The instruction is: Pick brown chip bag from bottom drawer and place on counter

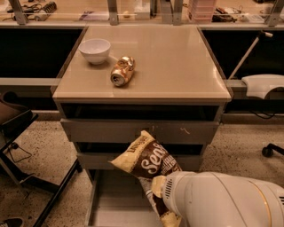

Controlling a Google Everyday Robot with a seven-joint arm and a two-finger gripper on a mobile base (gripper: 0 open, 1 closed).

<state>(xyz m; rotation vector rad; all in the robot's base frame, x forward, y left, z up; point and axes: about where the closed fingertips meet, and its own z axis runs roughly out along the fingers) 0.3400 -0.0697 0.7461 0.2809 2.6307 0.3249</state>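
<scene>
The brown chip bag (pixel 148 162) hangs in the air in front of the grey drawer cabinet, tilted, above the open bottom drawer (pixel 116 205). My gripper (pixel 156 188) is at the end of the white arm at the bottom right. It is shut on the bag's middle, and the arm hides part of the bag. The drawer's bare grey floor shows below the bag. The beige counter (pixel 177 62) caps the cabinet, well above the bag.
A white bowl (pixel 94 49) and a crushed gold can (pixel 122 71) sit on the counter's left half. A scratched grey drawer front (pixel 111 131) is just behind the bag. A dark chair frame (pixel 26 146) stands at the left and a cluttered shelf (pixel 133 9) behind.
</scene>
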